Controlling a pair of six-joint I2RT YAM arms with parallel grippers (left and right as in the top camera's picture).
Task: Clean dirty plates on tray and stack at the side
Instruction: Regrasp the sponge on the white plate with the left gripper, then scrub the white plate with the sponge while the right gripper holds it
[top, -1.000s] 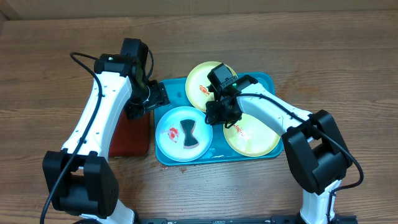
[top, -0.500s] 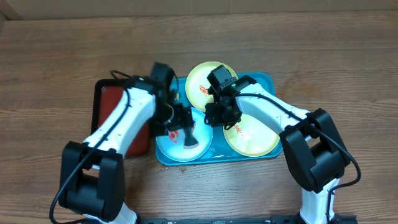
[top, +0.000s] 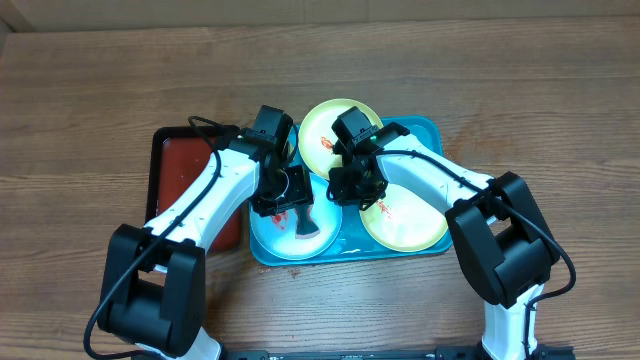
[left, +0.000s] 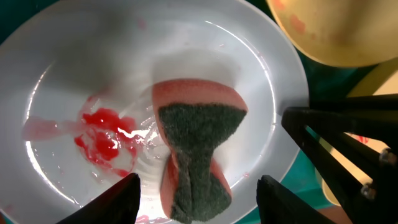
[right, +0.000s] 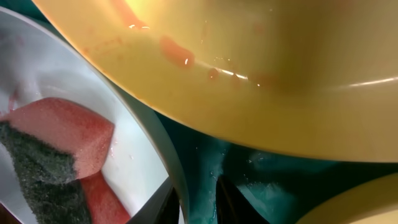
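The cyan tray (top: 428, 128) holds three plates. The light blue plate (top: 268, 228) lies at its front left with a red smear (left: 102, 134) and a pink sponge with a dark scrub face (top: 303, 216) on it. My left gripper (top: 290, 195) hovers open just above the sponge (left: 199, 143), one finger on each side (left: 205, 202). My right gripper (top: 345, 190) is shut on the blue plate's right rim (right: 177, 180), one finger inside, one outside (right: 198, 202). Two yellow-green plates sit at the back (top: 325, 122) and right (top: 412, 222), both smeared red.
A dark red, black-rimmed tray (top: 190, 195) lies on the wooden table just left of the cyan tray, partly under my left arm. The back plate's edge (right: 249, 62) overhangs right above my right gripper.
My left arm has swung right from over the dark red tray to above the blue plate and sponge. My right gripper has stayed on the plate's rim.
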